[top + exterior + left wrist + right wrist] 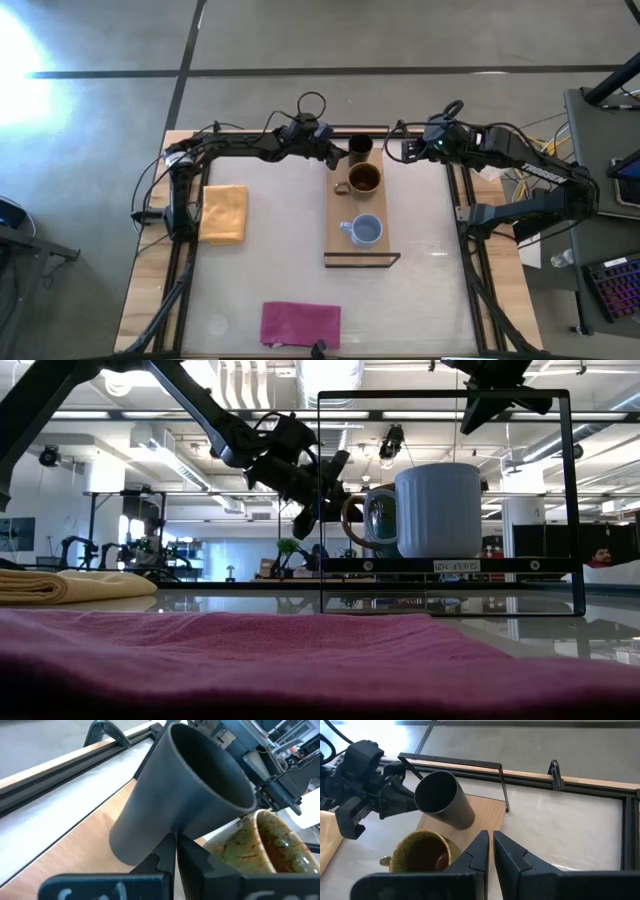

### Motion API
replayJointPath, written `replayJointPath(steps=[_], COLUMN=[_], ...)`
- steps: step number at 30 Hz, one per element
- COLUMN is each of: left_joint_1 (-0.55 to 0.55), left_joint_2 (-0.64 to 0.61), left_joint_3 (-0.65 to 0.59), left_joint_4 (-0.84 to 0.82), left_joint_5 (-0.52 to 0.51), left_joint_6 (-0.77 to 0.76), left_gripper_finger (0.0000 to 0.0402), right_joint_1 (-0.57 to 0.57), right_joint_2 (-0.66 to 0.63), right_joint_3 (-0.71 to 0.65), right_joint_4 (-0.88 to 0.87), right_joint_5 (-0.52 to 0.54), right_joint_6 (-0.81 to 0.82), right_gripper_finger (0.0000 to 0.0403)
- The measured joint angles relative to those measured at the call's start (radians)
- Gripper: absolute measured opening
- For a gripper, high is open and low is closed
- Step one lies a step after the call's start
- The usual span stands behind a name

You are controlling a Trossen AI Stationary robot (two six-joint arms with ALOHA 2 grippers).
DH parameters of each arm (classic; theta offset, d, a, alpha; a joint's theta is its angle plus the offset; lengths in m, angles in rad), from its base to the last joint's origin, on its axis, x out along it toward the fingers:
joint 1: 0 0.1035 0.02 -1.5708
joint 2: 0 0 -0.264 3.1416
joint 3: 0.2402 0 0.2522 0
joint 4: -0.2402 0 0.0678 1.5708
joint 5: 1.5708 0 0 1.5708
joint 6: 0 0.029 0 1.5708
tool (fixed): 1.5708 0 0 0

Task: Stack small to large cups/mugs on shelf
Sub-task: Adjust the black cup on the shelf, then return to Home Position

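Observation:
The light-wood shelf lies in the table's middle. On it stand the black cup at the far end, the brown mug just nearer, and the light blue mug toward the near end. My left gripper is shut at the black cup's left side. My right gripper is shut and empty, to the right of the shelf's far end and above the table. My left gripper has its shut fingertips against the black cup's outer wall, about halfway up. It comes from the table's left, slanting down. The cup's base is on the shelf's far end.
A yellow-tan pad lies left of the shelf. A magenta cloth lies at the near edge. A thin dark frame rises at the shelf's far end, close behind the black cup. Dark rails run along the table's sides.

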Motion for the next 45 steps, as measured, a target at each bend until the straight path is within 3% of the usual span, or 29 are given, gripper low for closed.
replayJointPath(steps=[14, 19, 24, 29, 33, 37, 39, 45], left_joint_1=[0.0, 0.003, 0.003, -0.002, -0.027, -0.085, -0.132, -0.311], left_joint_2=[0.031, -0.021, -0.143, -0.289, -0.396, -0.51, -0.58, -0.865], left_joint_3=[-0.005, -0.005, -0.029, -0.051, -0.068, -0.132, -0.191, -0.484], left_joint_4=[0.042, 0.042, 0.029, -0.008, -0.084, -0.085, -0.081, -0.028], left_joint_5=[0.037, 0.037, 0.038, 0.042, 0.047, 0.199, 0.179, -0.068], left_joint_6=[-0.006, 0.0, 0.027, 0.042, 0.045, 0.071, 0.04, -0.005], left_gripper_finger=[0.0002, 0.0002, 0.0002, 0.0002, 0.0002, 0.0002, 0.0002, 0.0002], right_joint_1=[0.0, 0.007, 0.075, 0.127, 0.148, 0.281, 0.367, 0.595], right_joint_2=[0.0, 0.0, -0.01, -0.018, -0.02, -0.024, -0.032, -0.185], right_joint_3=[-0.003, -0.004, -0.005, 0.02, 0.059, 0.066, 0.051, -0.149], right_joint_4=[-0.007, -0.02, 0.059, 0.078, 0.088, 0.298, 0.365, 0.349], right_joint_5=[0.0, -0.005, -0.015, -0.054, -0.241, -0.385, -0.343, -0.122], right_joint_6=[0.017, 0.016, -0.104, -0.068, -0.004, -0.204, -0.244, -0.191], right_gripper_finger=[0.0018, 0.0018, 0.0018, 0.0018, 0.0018, 0.0018, 0.0018, 0.0018])
